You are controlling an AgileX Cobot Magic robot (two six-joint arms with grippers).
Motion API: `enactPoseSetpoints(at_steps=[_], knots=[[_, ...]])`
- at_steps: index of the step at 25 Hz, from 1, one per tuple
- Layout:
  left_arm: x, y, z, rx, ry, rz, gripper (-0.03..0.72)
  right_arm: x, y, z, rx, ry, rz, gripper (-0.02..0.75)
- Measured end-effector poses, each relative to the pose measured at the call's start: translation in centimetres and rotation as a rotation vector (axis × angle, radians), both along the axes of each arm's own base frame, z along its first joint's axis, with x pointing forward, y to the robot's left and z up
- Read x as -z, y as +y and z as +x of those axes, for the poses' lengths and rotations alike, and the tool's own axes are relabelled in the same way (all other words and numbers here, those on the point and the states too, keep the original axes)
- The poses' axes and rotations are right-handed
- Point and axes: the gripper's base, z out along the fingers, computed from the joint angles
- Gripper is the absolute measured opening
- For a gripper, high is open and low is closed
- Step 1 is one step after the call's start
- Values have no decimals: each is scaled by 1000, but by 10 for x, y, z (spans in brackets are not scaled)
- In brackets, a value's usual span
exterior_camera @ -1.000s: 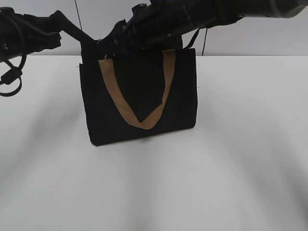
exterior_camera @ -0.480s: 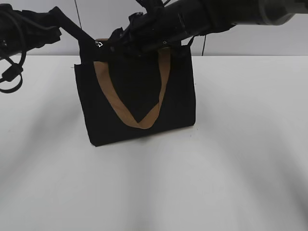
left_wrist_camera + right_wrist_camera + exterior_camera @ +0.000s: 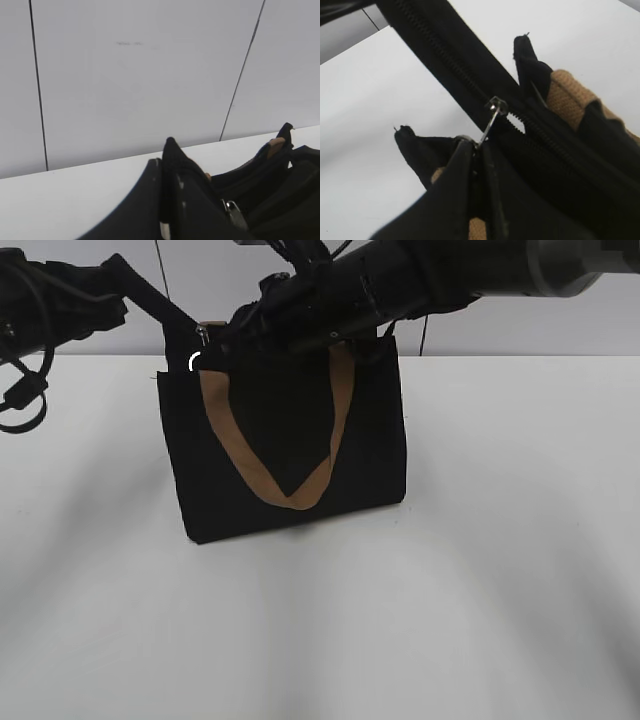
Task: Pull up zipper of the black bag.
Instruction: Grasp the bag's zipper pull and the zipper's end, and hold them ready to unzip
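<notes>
The black bag (image 3: 290, 440) stands upright on the white table, with a tan handle (image 3: 292, 495) drooping in a V on its face. My left gripper (image 3: 178, 325) is shut on the bag's top left corner; in the left wrist view the jaws (image 3: 167, 165) pinch a black fabric tip. My right gripper (image 3: 225, 340) reaches across the bag's top and is shut on the zipper (image 3: 196, 362) near that left corner. In the right wrist view the jaws (image 3: 477, 150) hold the silver pull (image 3: 492, 117) taut on the zip line. The pull also shows in the left wrist view (image 3: 233, 212).
The white table (image 3: 480, 570) spreads around the bag. A pale panelled wall (image 3: 135, 75) stands behind it. The second tan handle (image 3: 567, 97) lies beside the zip line on the bag's top.
My right gripper has closed on the silver pull near the bag's top left corner. The bag has leaned and shifted slightly left. The left arm has barely moved.
</notes>
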Motion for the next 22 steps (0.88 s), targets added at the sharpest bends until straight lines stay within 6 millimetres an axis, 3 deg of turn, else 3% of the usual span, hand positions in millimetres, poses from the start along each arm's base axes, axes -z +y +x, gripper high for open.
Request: enactPoseSetpoints(at_steps=[2, 11, 22], knots=[[0, 0, 0, 0, 1, 2, 3, 0, 0, 0, 9, 13, 4, 5], [5, 0, -1, 7, 39, 51, 3, 0, -1, 1, 21, 26, 8, 0], [16, 3, -2, -3, 134, 137, 3, -10, -25, 9, 43, 64, 37, -2]])
